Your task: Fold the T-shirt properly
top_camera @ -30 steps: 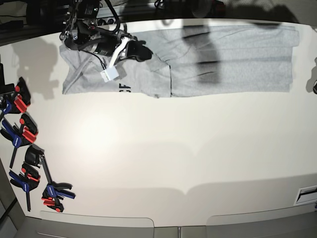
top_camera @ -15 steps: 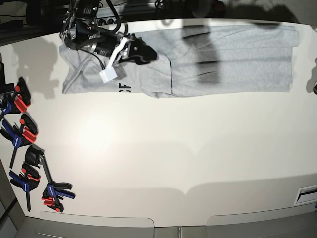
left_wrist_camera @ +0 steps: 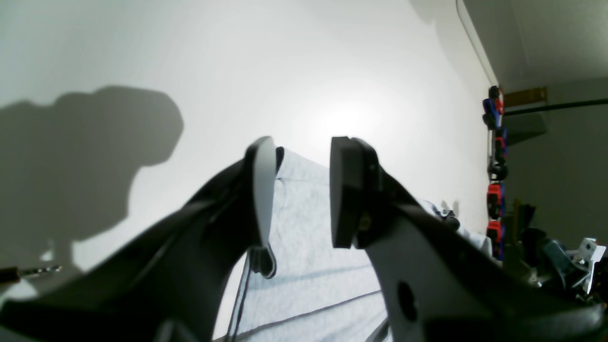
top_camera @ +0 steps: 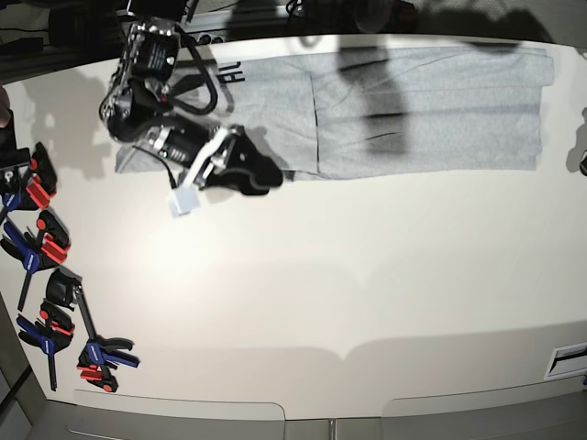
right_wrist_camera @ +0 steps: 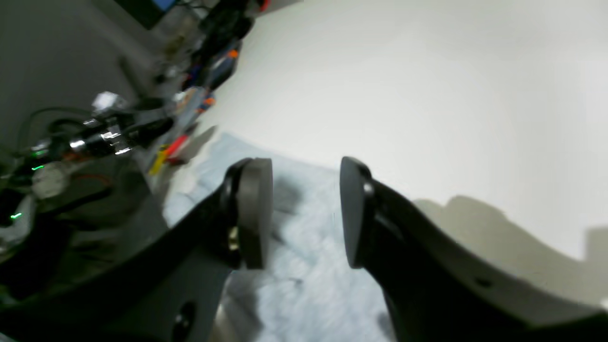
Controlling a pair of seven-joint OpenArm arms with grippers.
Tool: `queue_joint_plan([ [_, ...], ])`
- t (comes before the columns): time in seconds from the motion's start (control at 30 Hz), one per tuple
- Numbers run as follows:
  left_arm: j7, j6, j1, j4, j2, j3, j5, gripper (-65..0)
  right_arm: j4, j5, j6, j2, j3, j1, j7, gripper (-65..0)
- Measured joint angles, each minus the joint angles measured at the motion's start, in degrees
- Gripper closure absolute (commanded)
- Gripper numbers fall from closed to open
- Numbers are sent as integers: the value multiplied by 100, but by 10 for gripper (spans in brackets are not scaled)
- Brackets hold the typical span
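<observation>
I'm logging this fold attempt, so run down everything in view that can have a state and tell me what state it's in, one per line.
T-shirt: lying flat as a long band along the table's far edge, partly folded, held by neither arm.
Right gripper: open, empty, above the shirt.
Left gripper: open, empty, shirt fabric below it.
Clamps: lying unused at the table's side.

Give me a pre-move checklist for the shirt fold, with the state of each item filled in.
1. Right hand open, nothing between its pads: ok.
2. Left hand open and empty: ok.
3. T-shirt lying flat in a long strip along the table's far edge: ok.
4. Fold finished into a compact shape: not ok, it is one long band.
5. Shirt end under the right arm smooth: cannot tell, the arm hides it.
6. Clamps apart from the shirt: ok.
</observation>
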Motion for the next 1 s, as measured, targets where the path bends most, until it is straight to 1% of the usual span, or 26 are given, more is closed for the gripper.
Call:
queue_joint_plan([
  [0.1, -136, -2, 35, 0, 157, -205, 55, -182, 0, -374, 0, 2, 0, 72, 173, -221],
  [0.13, -131, 0, 90, 0, 232, -295, 129, -191, 0, -382, -2, 0, 2, 68, 192, -221],
  [0.2, -177, 0, 225, 0, 413, -511, 280, -226, 0, -382, 0, 0, 2, 57, 173, -221],
  [0.27, -393, 0, 448, 0, 599, -664, 538, -264, -2, -407, 0, -48, 2, 50, 175, -221],
  [0.33, -501, 0, 682, 0, 743, -750, 623, -277, 0, -382, -2, -111, 2, 35, 151, -221],
  [0.47, -586, 0, 1014, 0, 890, -769, 627, -281, -2, -382, 0, -282, 2, 24, 153, -221],
  [0.6, -586, 2, 1145, 0, 1045, -772, 643, -281, -2, -380, 0, -413, 0, 24, 157, -221],
  [0.8, -699, -24, 1145, 15, 1429, -772, 627, -280, -2, -380, -2, -442, 2, 24, 140, -221],
  [0.83, -732, -70, 1147, 17, 1491, -780, 636, -280, -2, -380, -2, -442, 2, 24, 136, -221],
  [1.0, -782, -107, 1145, 55, 1633, -815, 654, -280, -2, -382, -2, -442, 2, 24, 133, -221],
])
